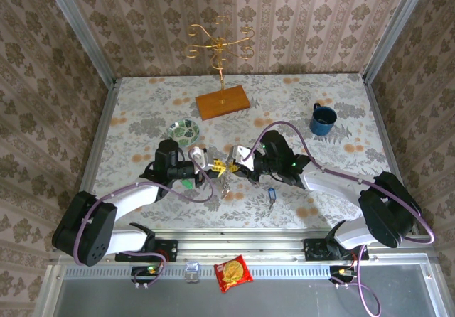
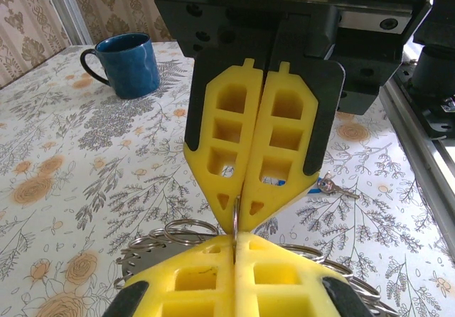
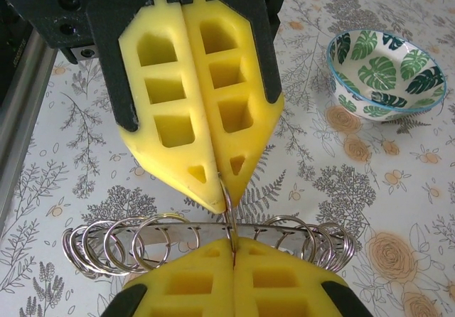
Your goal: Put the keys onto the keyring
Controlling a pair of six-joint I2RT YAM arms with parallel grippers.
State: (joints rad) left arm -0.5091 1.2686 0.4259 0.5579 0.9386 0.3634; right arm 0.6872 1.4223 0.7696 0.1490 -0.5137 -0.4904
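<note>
The keyring [image 3: 142, 240] [image 1: 225, 183] is a flat grey metal ring with several wire split rings along its rim; it hangs between both grippers. My left gripper [image 2: 234, 240] is shut on one thin split ring [image 2: 234, 214]. My right gripper [image 3: 233, 244] is shut on that same split ring [image 3: 229, 207], tip to tip with the left. In the top view the left gripper [image 1: 212, 164] and right gripper [image 1: 233, 166] meet mid-table. A blue-headed key [image 1: 271, 197] lies on the table to the right; its metal shaft [image 2: 335, 186] shows behind the right fingers. A green speck [image 1: 186, 183] sits under my left wrist.
A green-and-white leaf-patterned bowl [image 3: 387, 75] stands behind the left arm [image 1: 184, 129]. A blue mug [image 1: 322, 119] is at the back right. A gold hook stand on a wooden base [image 1: 222, 102] is at the back. A snack packet [image 1: 233, 273] lies below the table's front rail.
</note>
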